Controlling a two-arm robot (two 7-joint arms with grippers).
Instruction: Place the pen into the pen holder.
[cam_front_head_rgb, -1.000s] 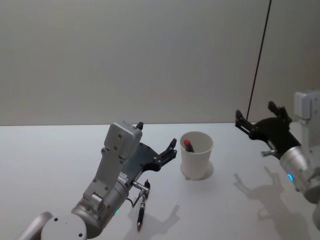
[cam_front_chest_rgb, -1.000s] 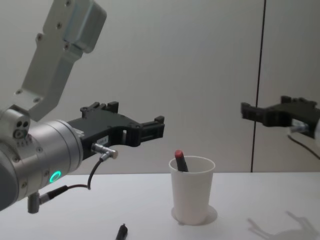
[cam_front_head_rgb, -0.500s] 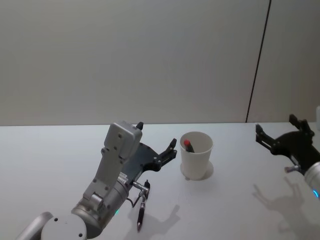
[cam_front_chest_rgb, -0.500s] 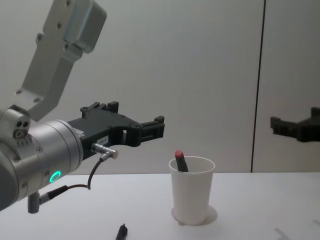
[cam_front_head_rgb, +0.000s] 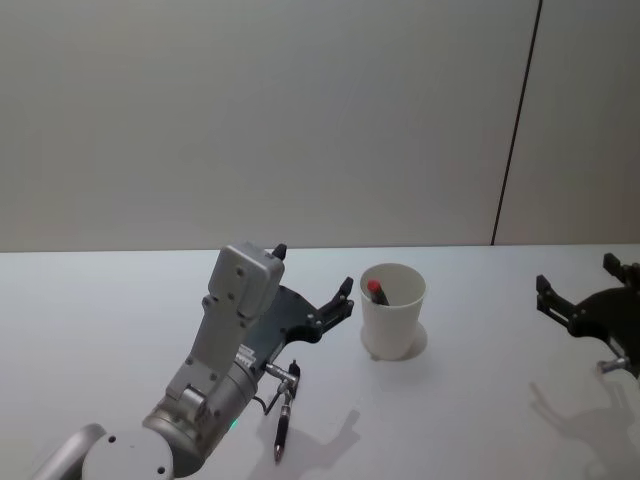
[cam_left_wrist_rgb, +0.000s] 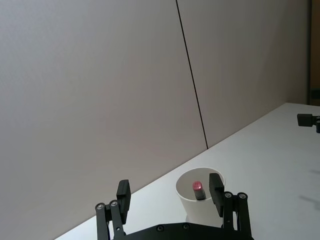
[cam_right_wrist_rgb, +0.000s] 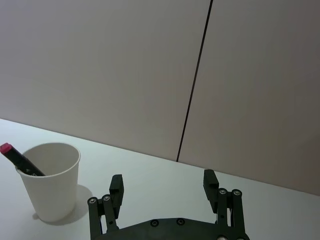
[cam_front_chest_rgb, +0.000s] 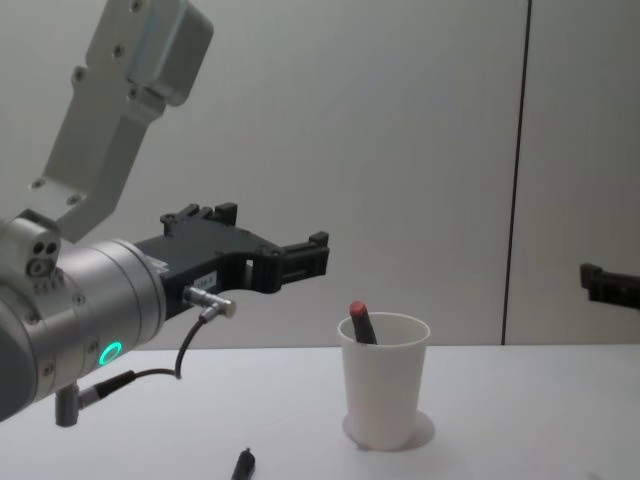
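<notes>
The red-capped pen (cam_front_head_rgb: 376, 291) leans inside the white pen holder (cam_front_head_rgb: 392, 322) on the table (cam_front_head_rgb: 480, 410), just right of the left gripper (cam_front_head_rgb: 313, 270), empty with jaws spread, while the right gripper (cam_front_head_rgb: 577, 276), likewise spread, hangs well apart rightward.

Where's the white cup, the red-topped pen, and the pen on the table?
white cup (cam_front_head_rgb: 393, 325), head view, its front wall.
red-topped pen (cam_front_head_rgb: 374, 287), head view, its red cap.
pen on the table (cam_front_head_rgb: 281, 430), head view, its dark barrel.
</notes>
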